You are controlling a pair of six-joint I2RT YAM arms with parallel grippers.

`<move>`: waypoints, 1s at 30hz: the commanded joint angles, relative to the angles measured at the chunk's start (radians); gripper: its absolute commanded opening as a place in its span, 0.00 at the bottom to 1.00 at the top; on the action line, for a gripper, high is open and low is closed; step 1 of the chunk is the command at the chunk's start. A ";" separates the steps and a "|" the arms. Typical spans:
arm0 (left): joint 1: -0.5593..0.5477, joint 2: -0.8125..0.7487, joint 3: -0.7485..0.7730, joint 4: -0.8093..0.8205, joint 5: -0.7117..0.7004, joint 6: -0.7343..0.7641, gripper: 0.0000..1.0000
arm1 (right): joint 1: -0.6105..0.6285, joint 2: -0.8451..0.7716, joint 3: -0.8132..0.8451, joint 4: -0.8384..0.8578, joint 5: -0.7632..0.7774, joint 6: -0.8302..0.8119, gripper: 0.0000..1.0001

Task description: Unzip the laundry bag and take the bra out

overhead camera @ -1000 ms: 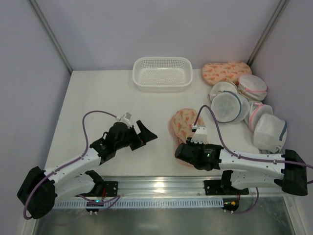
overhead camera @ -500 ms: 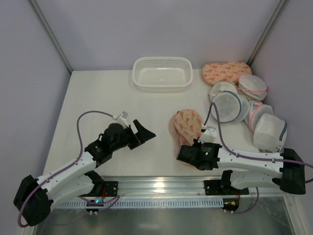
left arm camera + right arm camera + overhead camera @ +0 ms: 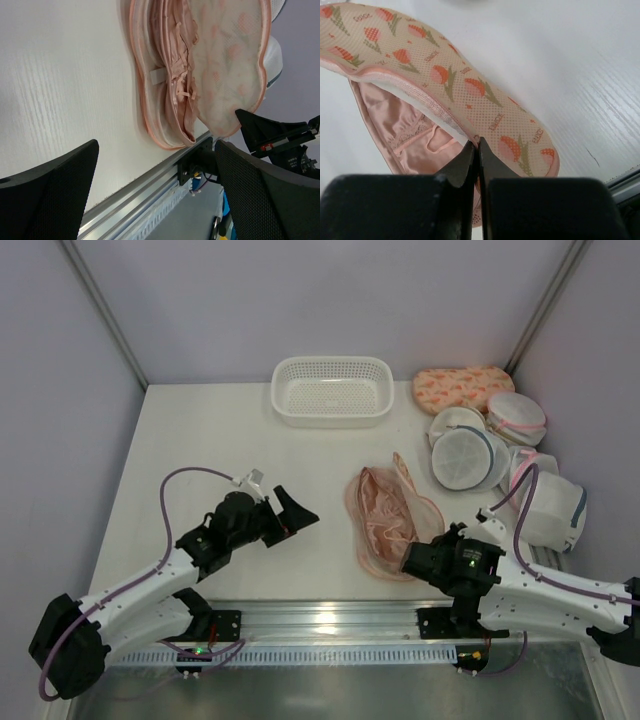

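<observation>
The laundry bag (image 3: 358, 525) lies open at the table's front middle, cream-peach with pink edging. Its printed upper flap (image 3: 470, 85) is lifted and swung to the right. My right gripper (image 3: 478, 145) is shut on the flap's pink edge; in the top view it (image 3: 425, 555) sits at the bag's near right. The pale pink bra (image 3: 385, 522) lies inside the lower half and also shows in the right wrist view (image 3: 405, 122) and the left wrist view (image 3: 177, 75). My left gripper (image 3: 298, 510) is open and empty, left of the bag, apart from it.
A white basket (image 3: 332, 390) stands at the back middle. A second printed bag (image 3: 462, 386) and several round white mesh bags (image 3: 470, 455) crowd the right side. The metal rail (image 3: 320, 618) runs along the near edge.
My right gripper has pulled the bag's upper flap open toward the right, and the bra now shows inside. My right arm has swung right. My left arm has barely moved.
</observation>
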 commanded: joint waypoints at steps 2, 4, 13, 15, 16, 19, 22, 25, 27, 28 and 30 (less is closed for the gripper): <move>-0.002 0.003 0.001 0.014 0.028 0.009 0.99 | -0.100 0.059 0.014 -0.212 0.117 0.165 0.04; -0.002 0.003 -0.001 0.014 0.045 0.009 0.99 | -0.150 0.090 0.033 -0.212 0.126 0.131 0.04; -0.004 0.059 0.013 0.172 0.172 -0.019 0.99 | -0.376 0.035 0.134 -0.209 0.261 -0.102 0.03; -0.004 0.090 0.021 0.222 0.218 -0.027 0.99 | -0.390 -0.003 0.160 -0.209 0.288 -0.157 0.04; -0.005 0.102 0.028 0.239 0.230 -0.039 0.99 | -0.393 -0.022 0.169 -0.209 0.298 -0.206 0.03; -0.008 0.155 0.034 0.332 0.272 -0.074 0.99 | -0.391 -0.106 0.203 -0.209 0.322 -0.287 0.04; -0.020 0.219 0.051 0.417 0.297 -0.108 0.99 | -0.391 -0.183 0.228 -0.209 0.333 -0.365 0.04; -0.043 0.286 0.080 0.445 0.297 -0.114 0.99 | -0.391 -0.242 0.244 -0.204 0.322 -0.418 0.07; -0.062 0.323 0.113 0.453 0.294 -0.117 1.00 | -0.391 -0.258 0.258 -0.181 0.284 -0.504 0.53; -0.066 0.361 0.122 0.460 0.290 -0.120 0.99 | -0.391 -0.264 0.257 -0.155 0.267 -0.528 0.63; -0.086 0.400 0.146 0.489 0.281 -0.128 1.00 | -0.391 -0.261 0.245 -0.137 0.223 -0.579 0.89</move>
